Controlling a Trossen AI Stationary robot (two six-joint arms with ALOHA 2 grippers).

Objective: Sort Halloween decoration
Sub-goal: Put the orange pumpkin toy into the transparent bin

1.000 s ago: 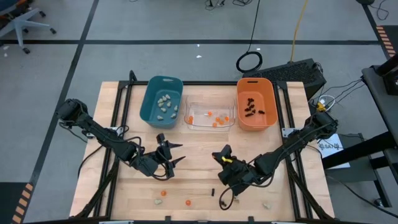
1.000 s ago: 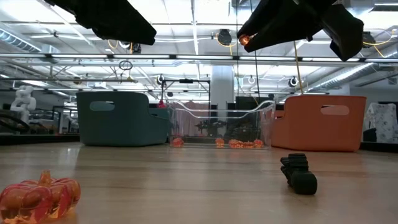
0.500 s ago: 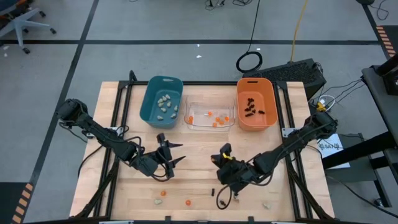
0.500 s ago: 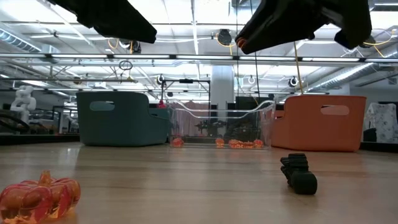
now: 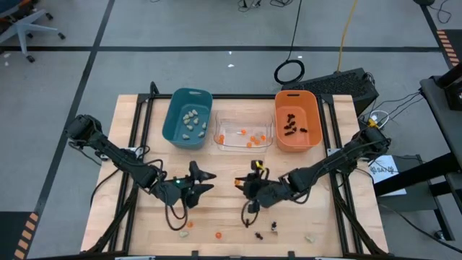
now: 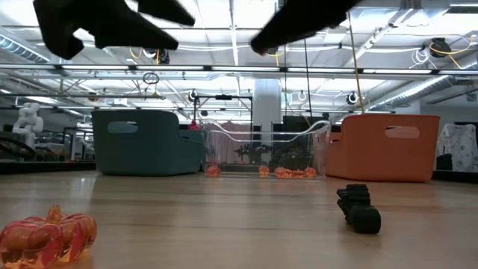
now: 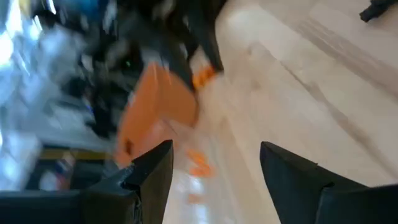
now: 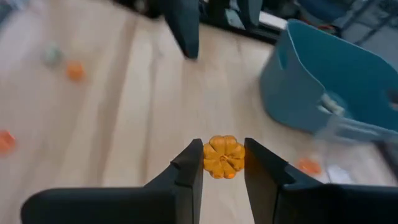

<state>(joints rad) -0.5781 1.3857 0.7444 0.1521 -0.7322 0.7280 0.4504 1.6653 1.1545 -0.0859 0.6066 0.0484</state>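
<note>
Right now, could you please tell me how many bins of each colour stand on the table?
Teal bin: 1
Clear bin: 1
Orange bin: 1
Total: 3

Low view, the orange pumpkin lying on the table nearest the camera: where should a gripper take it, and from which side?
Come straight down from above and close across the orange pumpkin at its widest, with the fingers on opposite ribbed sides of its round body. It sits squat on the wood, wider than tall, with nothing crowding it. The right gripper grips the held pumpkin just so.
</note>
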